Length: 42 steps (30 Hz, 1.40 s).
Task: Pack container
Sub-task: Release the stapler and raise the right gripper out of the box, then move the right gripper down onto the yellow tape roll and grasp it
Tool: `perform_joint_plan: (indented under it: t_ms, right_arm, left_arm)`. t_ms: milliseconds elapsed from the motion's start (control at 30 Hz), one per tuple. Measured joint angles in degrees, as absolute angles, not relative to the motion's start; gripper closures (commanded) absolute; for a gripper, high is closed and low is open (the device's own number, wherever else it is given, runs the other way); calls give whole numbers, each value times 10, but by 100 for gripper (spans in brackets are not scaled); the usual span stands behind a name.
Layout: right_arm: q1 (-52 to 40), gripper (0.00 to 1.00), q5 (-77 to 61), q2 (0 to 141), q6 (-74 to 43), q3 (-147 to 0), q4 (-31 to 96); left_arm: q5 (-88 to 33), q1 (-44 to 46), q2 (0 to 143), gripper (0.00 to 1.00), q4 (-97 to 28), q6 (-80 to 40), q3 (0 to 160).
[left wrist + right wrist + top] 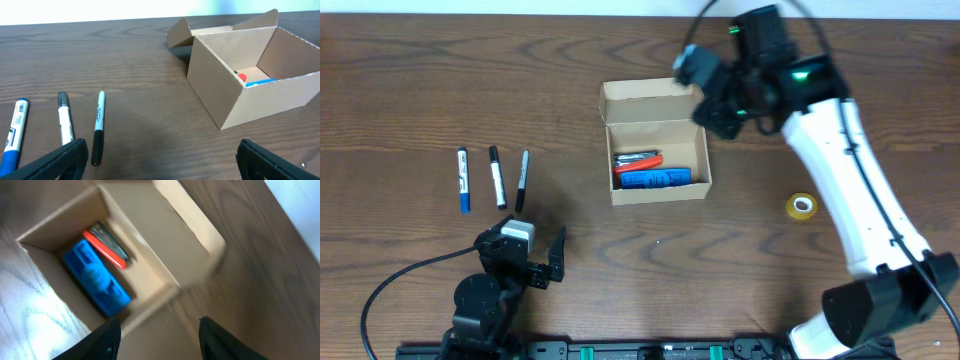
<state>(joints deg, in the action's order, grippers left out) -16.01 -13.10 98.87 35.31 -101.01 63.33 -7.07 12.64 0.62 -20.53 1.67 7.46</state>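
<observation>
The container (657, 130) is a tan cardboard box standing open mid-table, its flap lid (645, 101) raised at the far side. Inside lie a blue rectangular item (663, 179), a red item and some black-and-silver items. The box also shows in the left wrist view (235, 95) and the right wrist view (145, 270). My right gripper (715, 100) is open and empty, above the box's far right corner; its fingers show in the right wrist view (160, 340). My left gripper (535, 262) is open and empty near the front left edge, also seen in its wrist view (160, 162).
Three markers lie at the left: a blue one (463, 179), a white-bodied black one (497, 177) and a black one (522, 181). A yellow tape roll (801, 206) lies right of the box. A black cable runs from the left arm's base.
</observation>
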Motion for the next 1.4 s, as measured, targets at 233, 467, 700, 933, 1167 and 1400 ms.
perform_joint_plan:
  t_ms: [233,467,700,933,1167,1400]
  right_arm:
    - [-106,47,-161,962,318,-1010,649]
    - [-100,45,-172,960,297,-1006,675]
    - [-77,35,-159,891,246,-867,583]
    - [-67,31,-83,783,154,-695,523]
    - [-38,28,-7,761,49,-582,485]
    - [-11,28,23,770,-26,-500,404]
  left_arm:
    - [-71,126,6,5,-206,17,75]
    - [-71,126,6,5,-206,17,75]
    - [-71,126,6,5,-205,17,75]
    - [-71,126,6,5,-205,17,75]
    - [-70,126,6,5,-205,17,75]
    - [-70,126,6,5,-206,17,75]
